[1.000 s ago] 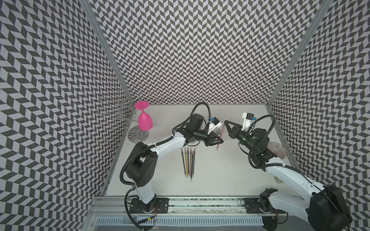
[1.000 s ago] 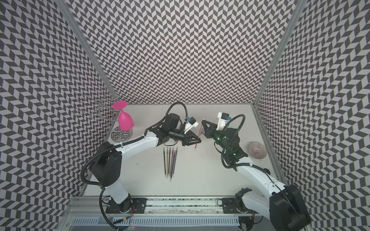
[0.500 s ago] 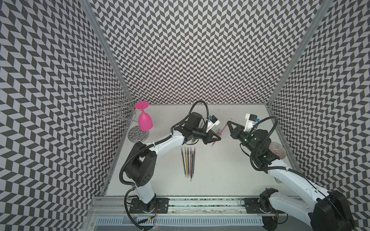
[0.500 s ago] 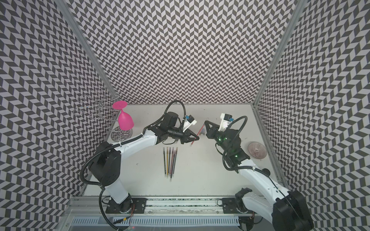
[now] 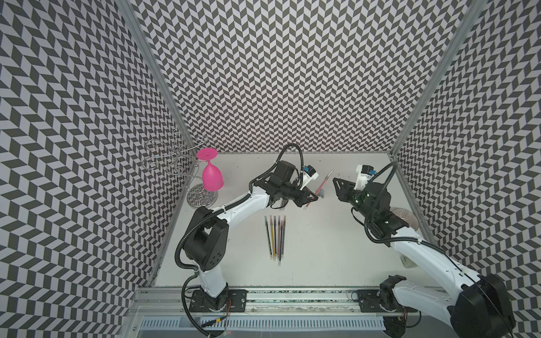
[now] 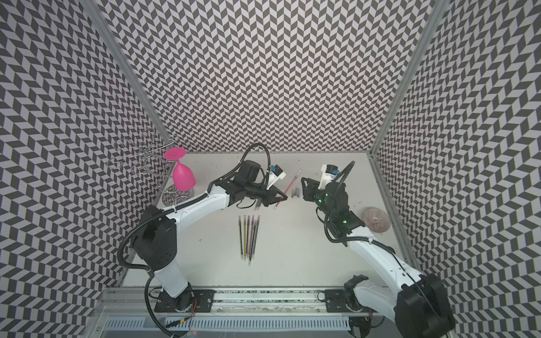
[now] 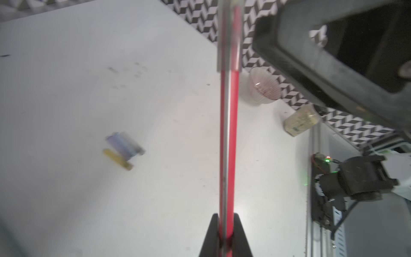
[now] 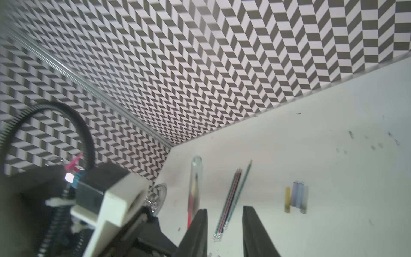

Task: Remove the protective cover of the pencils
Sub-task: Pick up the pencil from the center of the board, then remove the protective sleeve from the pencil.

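My left gripper [image 5: 313, 198] [image 6: 283, 198] [image 7: 225, 222] is shut on a red pencil [image 5: 321, 188] [image 6: 289, 187] [image 7: 229, 138], held slanting above the table. A clear protective cover [image 7: 228, 33] [image 8: 196, 171] sits over its far end. My right gripper [image 5: 336, 187] [image 6: 305, 187] [image 8: 224, 231] hangs open to the right of that end, apart from it and holding nothing. Several pencils [image 5: 275, 237] [image 6: 248, 234] lie in a row mid-table. A second bunch of pencils [image 6: 257, 204] [image 8: 231, 200] lies partly under my left arm. Loose covers [image 6: 295, 192] [image 7: 123, 148] [image 8: 297, 198] lie between the two grippers.
A pink goblet [image 5: 212, 175] hangs upside down on a wire rack [image 5: 175, 155] at the back left. A ribbed glass bowl [image 6: 376, 219] [image 7: 264, 89] stands by the right wall. A small pale jar [image 7: 301, 121] lies near it. Patterned walls close in three sides.
The left gripper has closed on the red pencil. The right gripper has opened, let go and drawn back to the right.
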